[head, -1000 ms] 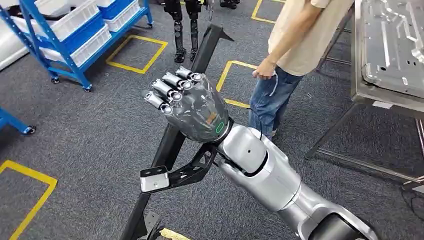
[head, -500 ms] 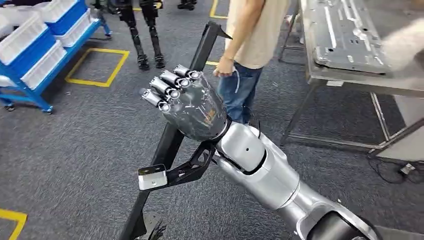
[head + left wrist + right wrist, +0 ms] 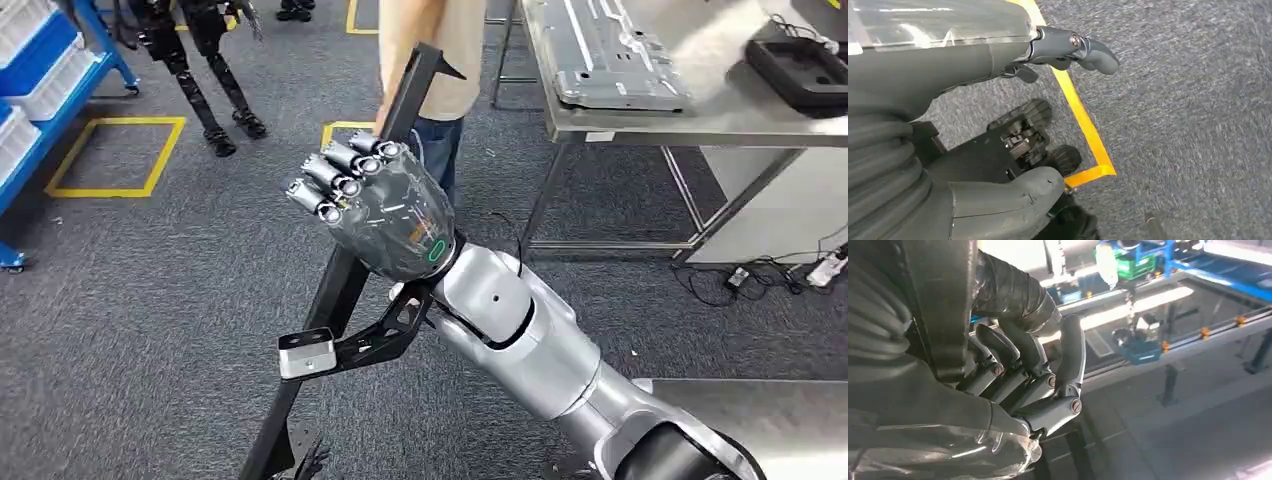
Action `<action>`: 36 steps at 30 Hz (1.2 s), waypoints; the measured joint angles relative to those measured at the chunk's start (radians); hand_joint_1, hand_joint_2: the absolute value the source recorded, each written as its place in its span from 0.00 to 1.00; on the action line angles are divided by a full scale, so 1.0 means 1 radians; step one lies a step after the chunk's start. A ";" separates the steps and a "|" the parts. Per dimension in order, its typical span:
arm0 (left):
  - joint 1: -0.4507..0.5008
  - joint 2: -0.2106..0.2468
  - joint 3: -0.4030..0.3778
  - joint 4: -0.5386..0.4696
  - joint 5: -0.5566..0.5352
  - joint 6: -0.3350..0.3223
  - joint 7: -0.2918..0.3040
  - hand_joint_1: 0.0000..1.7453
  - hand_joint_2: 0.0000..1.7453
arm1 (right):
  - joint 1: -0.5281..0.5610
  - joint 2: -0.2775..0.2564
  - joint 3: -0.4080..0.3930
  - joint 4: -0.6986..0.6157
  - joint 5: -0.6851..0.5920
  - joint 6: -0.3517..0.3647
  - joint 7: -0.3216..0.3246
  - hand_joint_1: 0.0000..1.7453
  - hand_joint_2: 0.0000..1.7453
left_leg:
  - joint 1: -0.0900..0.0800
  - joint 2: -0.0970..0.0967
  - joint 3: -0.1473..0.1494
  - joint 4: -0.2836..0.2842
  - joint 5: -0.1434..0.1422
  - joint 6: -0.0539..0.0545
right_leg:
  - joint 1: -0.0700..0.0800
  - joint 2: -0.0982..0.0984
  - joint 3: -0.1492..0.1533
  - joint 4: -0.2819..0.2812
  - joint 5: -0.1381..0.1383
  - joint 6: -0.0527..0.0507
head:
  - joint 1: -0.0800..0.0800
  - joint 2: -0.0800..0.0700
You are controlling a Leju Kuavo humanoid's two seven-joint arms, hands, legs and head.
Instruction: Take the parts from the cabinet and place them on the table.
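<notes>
Looks like the fetch half is done: the right hand (image 3: 385,215) has its fingers (image 3: 1068,360) wrapped tight around a long black metal bar (image 3: 345,290), carried upright-ish and tilted over the carpet. What's left is getting it onto the tabletop (image 3: 700,125), which sits ahead to the right. The left hand (image 3: 973,150) hangs low over the floor; can't tell if it's curled or loose. Watch the person (image 3: 440,55) standing just beside the bar's top end, and the table's near edge and legs. Open carpet to the left.

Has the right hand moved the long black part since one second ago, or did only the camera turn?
Cannot tell: right hand and black part sit unchanged in the head view, while the table slid left.
</notes>
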 joint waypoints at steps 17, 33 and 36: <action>0.001 0.004 0.000 0.000 0.000 0.001 0.002 0.00 1.00 | -0.004 0.000 0.000 -0.007 -0.001 -0.002 0.000 1.00 1.00 | 0.014 -0.159 0.001 0.017 -0.013 -0.020 | -0.014 0.197 -0.026 0.006 0.023 -0.016 | 0.000 0.000; -0.003 0.005 0.000 0.000 0.000 0.002 0.001 0.00 1.00 | 0.001 -0.015 -0.001 -0.014 -0.003 -0.002 0.002 1.00 1.00 | -0.004 0.031 0.025 -0.002 -0.020 -0.011 | 0.007 0.007 -0.021 0.000 0.018 -0.012 | 0.003 0.000; -0.005 0.005 0.001 0.000 0.000 0.002 0.001 0.00 1.00 | 0.001 -0.015 -0.001 -0.015 -0.003 -0.002 0.002 1.00 1.00 | 0.004 0.016 0.030 0.014 -0.047 -0.025 | -0.006 0.047 -0.015 -0.011 0.025 -0.028 | 0.004 0.000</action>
